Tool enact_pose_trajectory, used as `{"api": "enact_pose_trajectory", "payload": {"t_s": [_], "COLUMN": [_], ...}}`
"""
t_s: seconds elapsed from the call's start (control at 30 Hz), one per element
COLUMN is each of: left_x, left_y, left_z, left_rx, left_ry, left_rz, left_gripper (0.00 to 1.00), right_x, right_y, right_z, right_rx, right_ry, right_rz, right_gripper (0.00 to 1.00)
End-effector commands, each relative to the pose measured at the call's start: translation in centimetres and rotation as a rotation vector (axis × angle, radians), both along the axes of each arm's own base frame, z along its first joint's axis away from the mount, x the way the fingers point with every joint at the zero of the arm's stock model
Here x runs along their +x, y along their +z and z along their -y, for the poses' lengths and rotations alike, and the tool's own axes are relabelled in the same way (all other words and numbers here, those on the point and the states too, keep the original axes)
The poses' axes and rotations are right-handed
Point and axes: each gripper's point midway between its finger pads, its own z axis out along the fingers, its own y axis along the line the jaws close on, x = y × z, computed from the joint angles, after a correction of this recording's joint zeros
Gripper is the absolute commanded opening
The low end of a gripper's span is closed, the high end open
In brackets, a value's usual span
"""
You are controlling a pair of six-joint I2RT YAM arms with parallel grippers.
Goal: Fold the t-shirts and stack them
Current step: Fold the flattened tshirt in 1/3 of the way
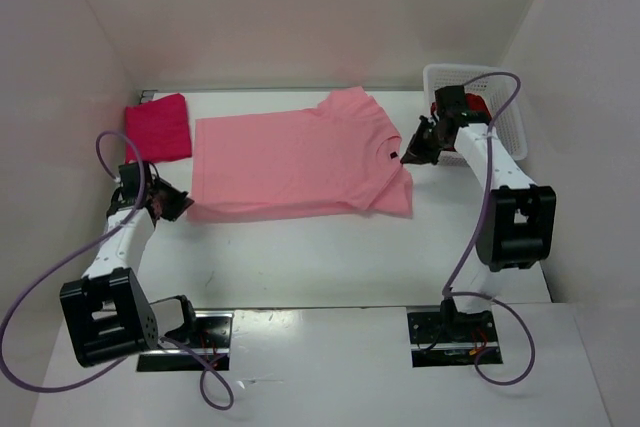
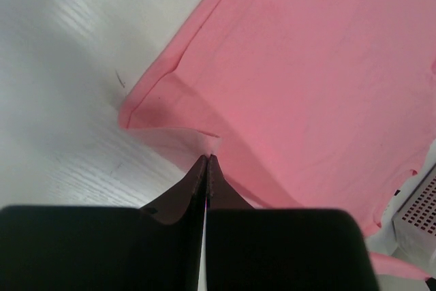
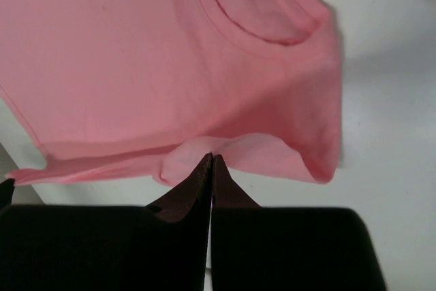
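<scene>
The salmon pink t-shirt [image 1: 295, 162] lies spread across the middle of the table, collar to the right and its near edge doubled over. My left gripper [image 1: 182, 204] is shut on the pale edge at the shirt's near left corner [image 2: 197, 138]. My right gripper [image 1: 404, 156] is shut on a pale flap of the shirt's edge [image 3: 225, 151], just below the collar [image 3: 255, 22]. The magenta-red t-shirt [image 1: 158, 128] lies folded at the back left. A bit of the dark crimson t-shirt [image 1: 478, 105] shows inside the basket, mostly hidden by my right arm.
The white mesh basket [image 1: 508, 127] stands at the back right against the wall, right behind my right arm; its corner shows in the left wrist view [image 2: 419, 212]. White walls close in the table at the left, back and right.
</scene>
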Motion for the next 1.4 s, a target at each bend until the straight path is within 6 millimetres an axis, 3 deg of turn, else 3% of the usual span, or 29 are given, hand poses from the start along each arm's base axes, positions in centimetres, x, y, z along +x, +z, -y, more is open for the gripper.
{"api": "enact_pose_trajectory", "payload": {"t_s": [0.0,0.17,0.27,0.37,0.43,0.47,0.63,0.8,0.87,0.93,0.97,1.1,1.17,1.27,1.37], "left_x": [3.5,5.5,6.5,7.4,8.0,8.3,9.8,11.0,11.6,11.5,11.8,11.5,10.7,9.2,6.9], "left_y": [2.4,2.4,1.2,0.6,0.5,0.0,-1.8,-2.9,-2.7,-3.2,-2.8,1.0,2.3,1.8,0.3], "left_z": [-1.6,-2.2,-2.5,-3.0,-3.2,-3.3,-3.2,-3.1,-3.3,-3.3,-3.4,-4.2,-4.0,-3.4,-1.8], "left_rx": [0.031,0.034,0.026,0.031,0.033,0.029,0.033,0.045,0.047,0.044,0.047,0.107,0.12,0.11,0.063], "left_ry": [0.032,0.032,0.032,0.038,0.038,0.038,0.028,0.023,0.023,0.023,0.023,0.062,0.054,0.034,-0.002], "left_rz": [0.1,0.111,0.085,0.077,0.084,0.071,0.054,0.046,0.053,0.041,0.05,0.135,0.15,0.12,0.08], "left_gripper": [0.0,0.0,0.0,0.0,0.0,0.0,0.0,0.0,0.02,0.07,0.19,0.46,0.53,0.8,0.83], "right_x": [5.2,7.9,10.2,11.8,12.6,13.4,15.4,17.2,17.9,18.3,18.3,18.1,17.9,16.8,14.9], "right_y": [2.3,1.5,2.0,1.5,0.1,0.6,-1.2,-0.9,-1.7,-1.6,-1.6,0.0,2.0,3.7,4.8], "right_z": [0.4,0.4,0.5,0.2,0.3,0.3,0.1,-0.3,-0.4,-0.4,-0.4,-1.0,-1.4,-1.8,-1.6], "right_rx": [-0.015,-0.017,-0.025,-0.026,-0.033,-0.031,-0.051,-0.063,-0.085,-0.085,-0.085,-0.081,-0.058,-0.053,-0.064], "right_ry": [-0.018,-0.031,-0.037,-0.043,-0.057,-0.057,-0.061,-0.063,-0.07,-0.07,-0.07,-0.06,-0.049,-0.04,-0.026], "right_rz": [0.135,0.135,0.167,0.174,0.15,0.168,0.156,0.192,0.19,0.187,0.187,0.216,0.254,0.282,0.299], "right_gripper": [0.0,0.0,0.0,0.0,0.0,0.0,0.0,0.0,0.0,0.0,0.0,0.02,0.04,0.15,0.33]}}
